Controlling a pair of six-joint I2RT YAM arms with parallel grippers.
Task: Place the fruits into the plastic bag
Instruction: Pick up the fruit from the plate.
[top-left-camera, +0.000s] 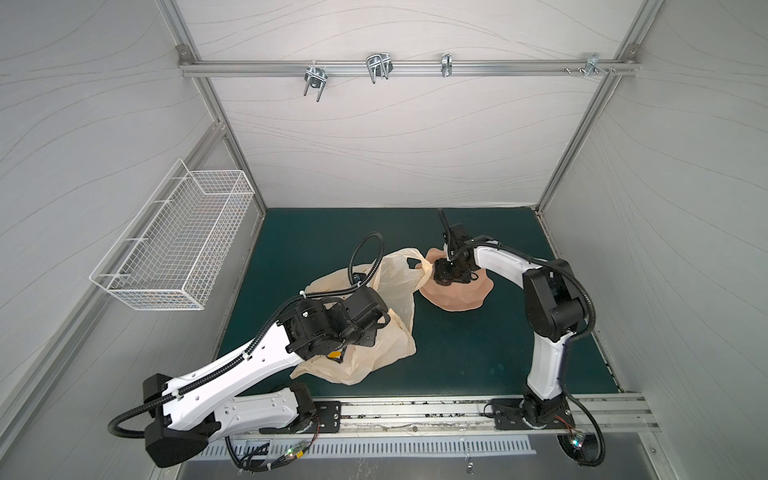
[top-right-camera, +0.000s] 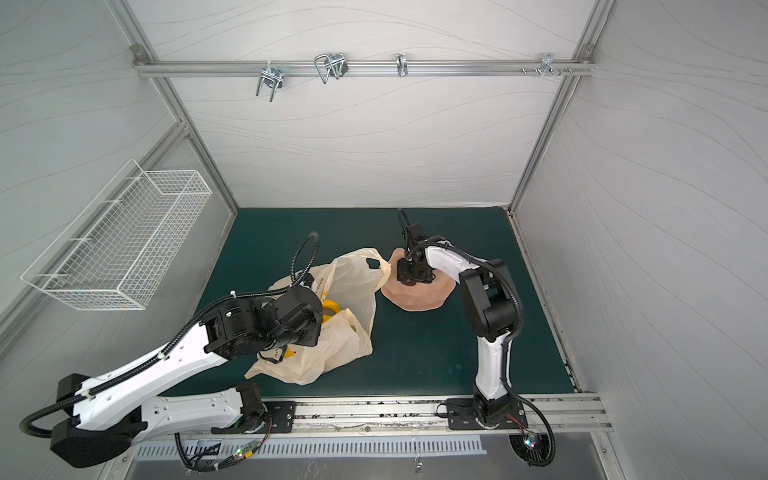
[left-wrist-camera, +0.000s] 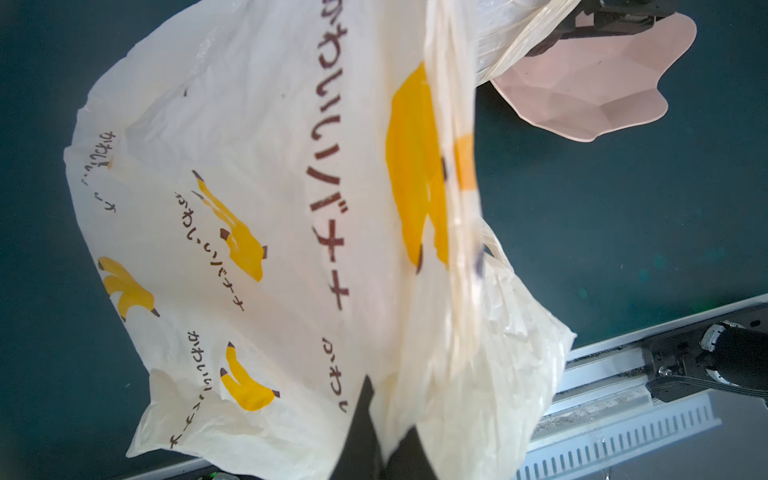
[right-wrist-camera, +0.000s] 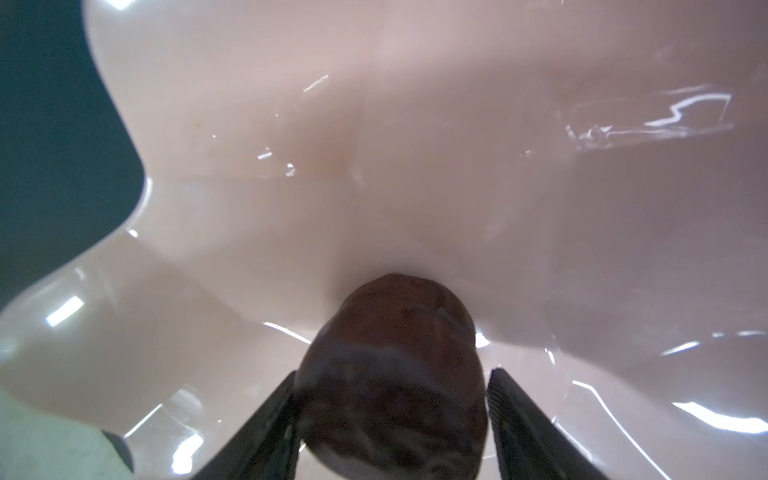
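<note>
**Grasp of the one fruit visible in the dish.** The dark brown round piece (right-wrist-camera: 395, 332) lies in the hollow of the pink dish (top-left-camera: 457, 301), which sits on the worktop (top-left-camera: 478, 353) just beside the plastic bag (top-left-camera: 399, 286). The right fingers (right-wrist-camera: 270, 428) stand apart on either side of the piece, close against it; whether they press it yet cannot be told. The left fingers (left-wrist-camera: 359, 436) are pinched fully together on the bag's film, holding that edge up. Likely failures: the rounded piece may squirt forward over the glossy dish if squeezed off-centre. The bag handle (top-left-camera: 424, 272) lying at the dish rim may snag when the arm lifts. The thin film, pinched at one point, may sag across the mouth.
</note>
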